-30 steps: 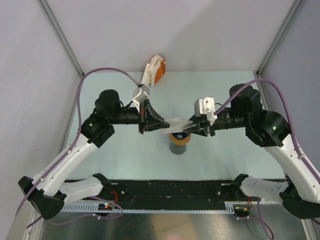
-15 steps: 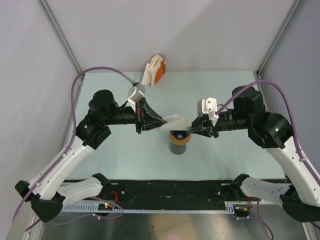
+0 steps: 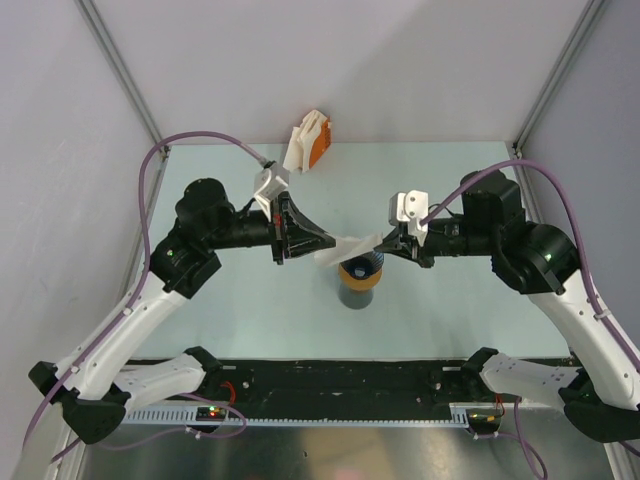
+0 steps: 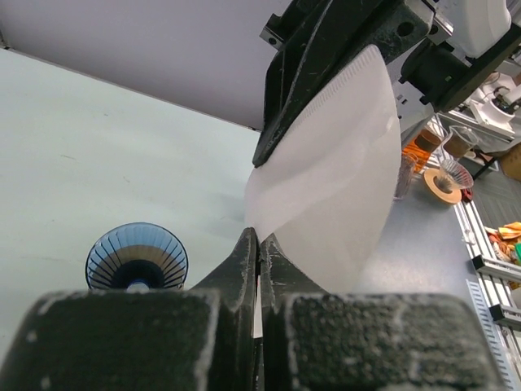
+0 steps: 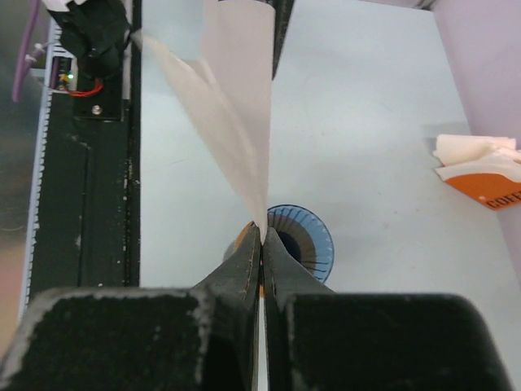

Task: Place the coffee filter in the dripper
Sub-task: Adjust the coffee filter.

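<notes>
A white paper coffee filter [image 3: 352, 246] hangs in the air between my two grippers. My left gripper [image 3: 326, 243] is shut on its left edge and my right gripper [image 3: 382, 244] is shut on its right edge. The filter takes up part of the left wrist view [image 4: 334, 171] and rises from the fingertips in the right wrist view [image 5: 236, 106]. The blue ribbed dripper [image 3: 365, 265] sits just below the filter on an orange ring [image 3: 357, 279] atop a dark grey cup [image 3: 355, 296]. The dripper's mouth is open in both wrist views [image 4: 137, 257] [image 5: 305, 243].
A white and orange filter package [image 3: 309, 142] lies at the table's back edge and shows in the right wrist view [image 5: 480, 167]. A black rail [image 3: 330, 385] runs along the near edge, by the arm bases.
Both grippers, holding the filter, have barely moved. The filter now sits a little more open between them above the dripper.
</notes>
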{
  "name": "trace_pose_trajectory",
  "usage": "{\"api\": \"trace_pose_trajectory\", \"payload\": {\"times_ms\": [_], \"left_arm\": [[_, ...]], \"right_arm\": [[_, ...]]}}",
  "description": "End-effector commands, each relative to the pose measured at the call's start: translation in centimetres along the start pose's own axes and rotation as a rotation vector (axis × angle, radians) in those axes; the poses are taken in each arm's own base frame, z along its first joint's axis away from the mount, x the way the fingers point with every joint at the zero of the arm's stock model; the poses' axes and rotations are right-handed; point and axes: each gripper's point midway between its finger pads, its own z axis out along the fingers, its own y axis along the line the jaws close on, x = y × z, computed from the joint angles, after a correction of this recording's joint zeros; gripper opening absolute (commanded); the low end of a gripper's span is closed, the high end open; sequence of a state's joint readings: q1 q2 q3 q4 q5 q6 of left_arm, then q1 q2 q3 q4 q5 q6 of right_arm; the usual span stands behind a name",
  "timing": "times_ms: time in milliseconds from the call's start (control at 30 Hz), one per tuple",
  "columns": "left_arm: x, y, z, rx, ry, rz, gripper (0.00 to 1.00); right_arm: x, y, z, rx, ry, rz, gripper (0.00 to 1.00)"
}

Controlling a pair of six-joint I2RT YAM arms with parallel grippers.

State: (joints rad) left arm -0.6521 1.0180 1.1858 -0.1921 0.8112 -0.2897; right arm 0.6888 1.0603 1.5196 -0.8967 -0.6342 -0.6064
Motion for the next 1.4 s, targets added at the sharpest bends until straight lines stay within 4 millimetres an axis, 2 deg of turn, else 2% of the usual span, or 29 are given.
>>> {"api": "trace_pose_trajectory", "payload": {"times_ms": [0,67,200,400,533,700,967,1367], "left_arm": [[-2.3,-0.9,-0.5,-0.009,-0.055,0.006,0.01],[-2.0,-0.5,0.0,-0.012,-0.042,-0.05,0.17],[-1.5,0.1,0.6,-0.022,-0.025,-0.14,0.41],[-1.2,0.4,1.0,-0.015,-0.014,-0.211,0.65],[-1.3,0.6,1.1,-0.004,-0.018,-0.278,0.74],[-2.3,1.1,0.8,0.041,-0.083,-0.407,0.77],[-2.0,1.0,0.6,0.066,-0.096,-0.489,0.73],[-1.3,1.1,0.8,0.096,-0.076,-0.579,0.55]], "right_arm": [[0.0,-1.8,-0.6,0.109,0.012,-0.031,0.0],[-0.6,-1.8,-0.5,0.107,-0.018,-0.057,0.0],[-1.7,-1.4,-0.5,0.093,-0.072,-0.101,0.0],[-2.2,-1.3,-0.5,0.094,-0.106,-0.162,0.0],[-2.4,-1.5,-0.4,0.109,-0.122,-0.207,0.0],[-2.6,-1.9,-0.2,0.128,-0.132,-0.245,0.0],[-3.1,-3.0,0.7,0.198,-0.164,-0.3,0.0],[-3.1,-3.1,1.5,0.218,-0.168,-0.318,0.0]]}}
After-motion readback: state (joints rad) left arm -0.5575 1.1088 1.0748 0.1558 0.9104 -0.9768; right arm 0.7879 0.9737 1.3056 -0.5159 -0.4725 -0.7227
